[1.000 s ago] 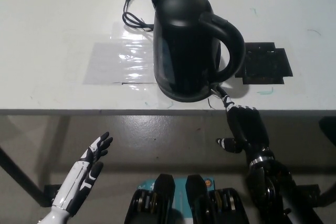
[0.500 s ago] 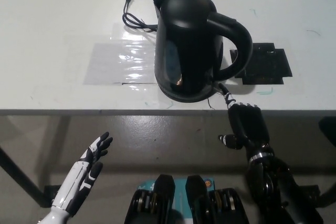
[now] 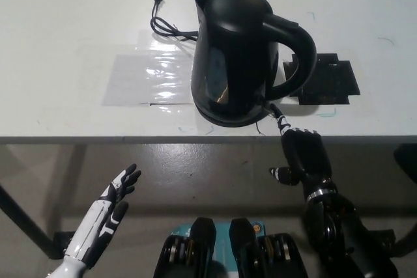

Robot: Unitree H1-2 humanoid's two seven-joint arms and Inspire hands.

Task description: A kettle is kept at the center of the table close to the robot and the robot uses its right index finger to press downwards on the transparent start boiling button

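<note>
Right hand [image 3: 301, 154], black, in the lower right of the frame, has one finger stretched to the base of the kettle [image 3: 241, 56], other fingers curled. Kettle stands upper centre on the table [image 3: 78, 43]. Left hand [image 3: 107, 216] rests lower left, fingers spread.

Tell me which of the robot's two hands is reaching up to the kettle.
The black right hand: one finger extends to the base of the kettle below its handle. The white left hand hangs open below the table, away from it.

start button [image 3: 266, 103] seemingly hidden behind kettle [image 3: 234, 56] base
</note>
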